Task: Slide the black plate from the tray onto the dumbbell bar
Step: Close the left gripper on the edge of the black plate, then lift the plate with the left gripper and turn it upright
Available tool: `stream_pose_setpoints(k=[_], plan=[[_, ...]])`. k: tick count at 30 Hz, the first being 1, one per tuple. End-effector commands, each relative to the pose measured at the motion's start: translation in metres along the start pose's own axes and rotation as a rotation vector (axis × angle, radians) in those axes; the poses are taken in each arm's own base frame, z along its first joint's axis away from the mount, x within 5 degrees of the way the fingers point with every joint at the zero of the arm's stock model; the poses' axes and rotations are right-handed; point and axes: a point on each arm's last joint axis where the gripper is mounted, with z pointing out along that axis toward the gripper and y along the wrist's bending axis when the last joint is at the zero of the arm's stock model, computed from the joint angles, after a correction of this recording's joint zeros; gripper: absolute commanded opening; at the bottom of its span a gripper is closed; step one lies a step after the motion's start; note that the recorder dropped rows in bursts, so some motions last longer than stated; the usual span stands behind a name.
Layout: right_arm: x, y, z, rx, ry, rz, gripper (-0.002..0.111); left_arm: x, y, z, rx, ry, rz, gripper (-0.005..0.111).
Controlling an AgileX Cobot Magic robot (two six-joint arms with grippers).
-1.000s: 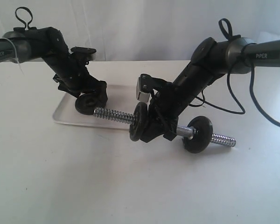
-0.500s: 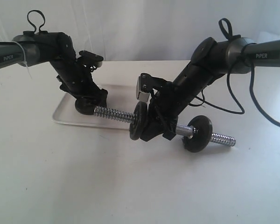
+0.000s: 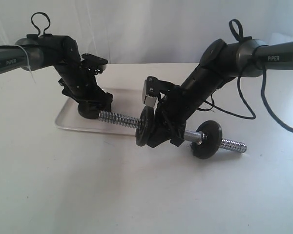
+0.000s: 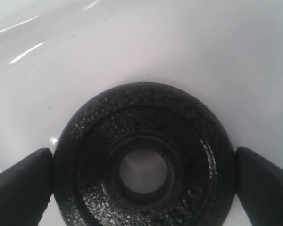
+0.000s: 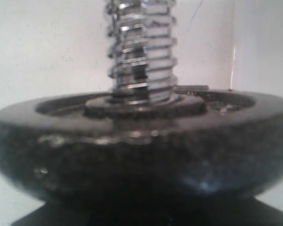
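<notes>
1. Nearest, one bar (image 3: 118, 120) lies across the white table (image 3: 136, 195), running from far left to near right. Its right threaded end juts past the right disc (image 3: 207, 140).
2. The bar carries two discs, both upright: the right disc and a middle disc (image 3: 147, 127).
3. There are two arms. The right arm comes in from the far right and slopes steeply down to the left. The right gripper (image 3: 168, 136) sits on the bar between the two discs, tight against the middle disc, with its jaws clamped on the bar. Its wrist view shows that disc's rim close up, with threaded rod beyond it.
4. Farther left, the bar's left threaded end reaches over the near rim of the one tray (image 3: 63, 122) and ends just beside the plate (image 3: 88, 113).
5. The one plate lies flat in the tray, and white shows through its centre hole.
6. The left arm comes in from the far left and bends down over the tray. The left gripper (image 3: 90, 107) points down at the plate with its jaws spread wide. One of its fingers (image 4: 19, 183) stands on each side of the plate's rim, right at it. I cannot tell whether they press on it.
</notes>
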Motion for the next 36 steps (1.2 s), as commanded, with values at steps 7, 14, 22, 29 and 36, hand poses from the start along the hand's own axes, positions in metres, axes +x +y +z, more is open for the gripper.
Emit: stream_pose_setpoints(k=[7,14,22,29,36], plan=[[-0.018,0.002,-0.019,0.041,-0.086,-0.010,0.000,0.012,-0.001,0.019,0.009,0.082,0.006,0.105],[-0.018,0.002,-0.019,0.041,-0.086,-0.010,0.000,0.015,-0.001,0.018,0.020,0.119,0.004,0.008],[-0.018,0.001,-0.019,0.053,-0.087,-0.009,0.000,0.013,-0.002,0.007,0.024,0.120,0.012,0.000],[-0.018,0.000,-0.019,0.069,-0.086,-0.008,0.000,0.000,-0.006,-0.030,0.082,0.025,-0.060,0.000],[-0.018,0.000,-0.019,0.069,-0.087,-0.008,0.000,-0.005,0.004,-0.053,0.129,-0.041,-0.135,0.000]])
